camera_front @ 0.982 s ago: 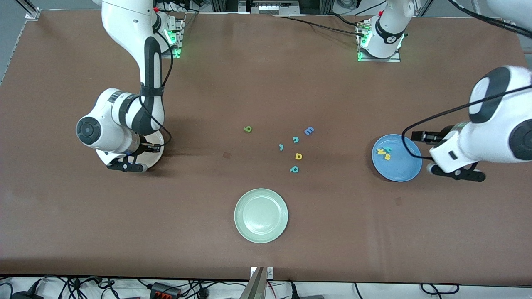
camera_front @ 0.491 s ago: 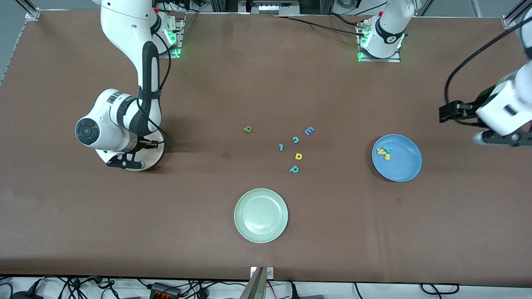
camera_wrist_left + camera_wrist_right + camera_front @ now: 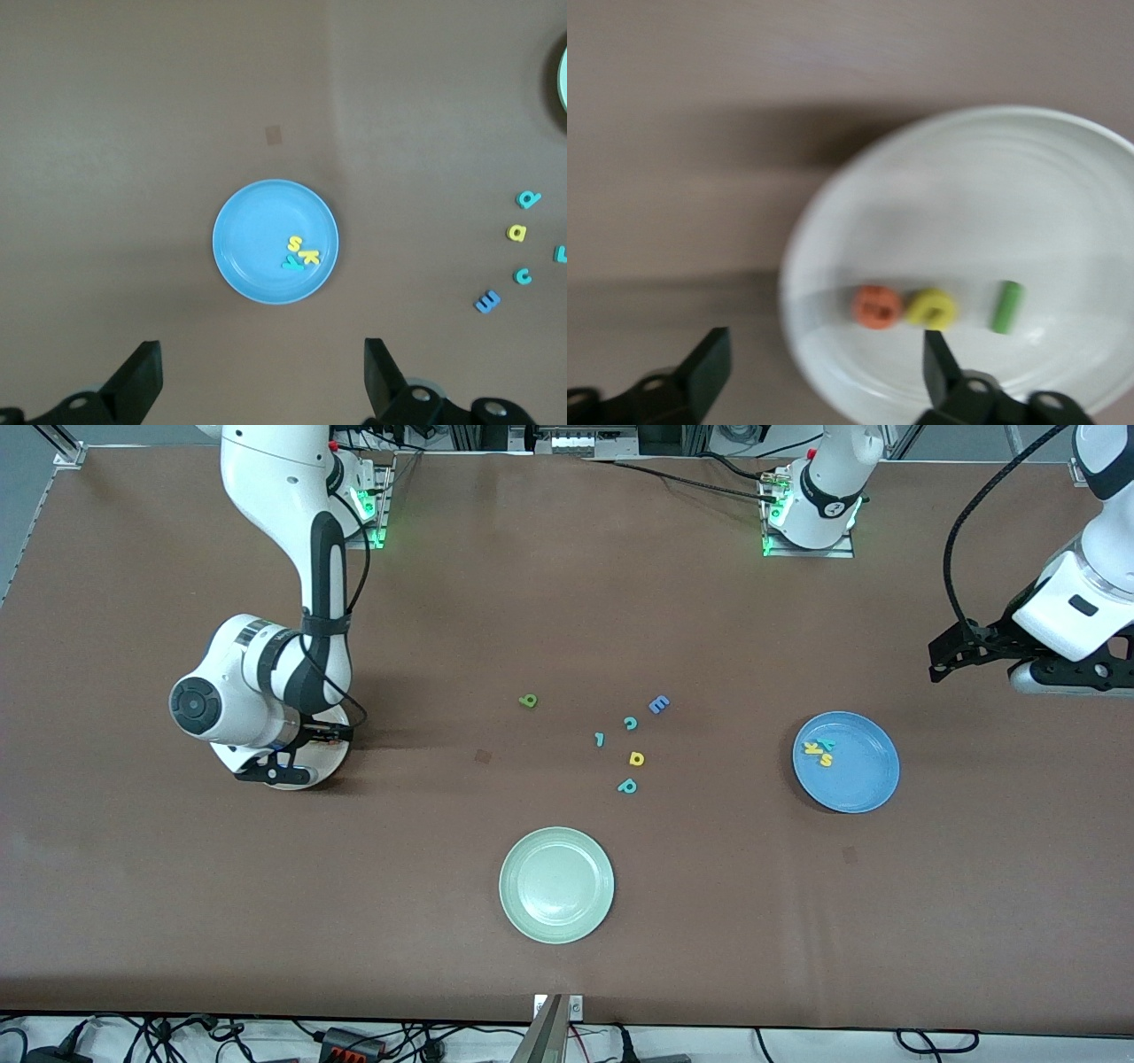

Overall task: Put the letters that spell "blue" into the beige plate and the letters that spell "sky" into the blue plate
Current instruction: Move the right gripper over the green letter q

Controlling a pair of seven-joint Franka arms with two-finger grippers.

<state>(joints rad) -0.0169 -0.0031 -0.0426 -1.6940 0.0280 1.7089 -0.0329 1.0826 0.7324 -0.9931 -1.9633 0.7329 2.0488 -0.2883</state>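
- Right pincer (image 3: 819, 376), jaws wide, hovers over beige plate (image 3: 1063, 177) holding orange e (image 3: 877, 307), yellow u (image 3: 931, 309), green l (image 3: 1005, 306).
- Left pincer (image 3: 261, 381), jaws wide, empty, hangs near blue plate (image 3: 864, 784).

**Left wrist camera: blue plate seen from above**

You are looking straight down on the blue plate (image 3: 275, 241), which sits on the brown tabletop (image 3: 133, 133). Three small letters lie touching in a cluster inside it: a yellow s (image 3: 295, 243), a yellow k (image 3: 310, 256) and a teal y (image 3: 291, 262). The left gripper (image 3: 261, 376) hangs over bare tabletop beside the plate, its fingers (image 3: 142, 376) spread wide and holding nothing. Well apart from the plate lie loose letters: a blue E (image 3: 487, 301), teal c (image 3: 524, 276) and a yellow letter (image 3: 516, 233).
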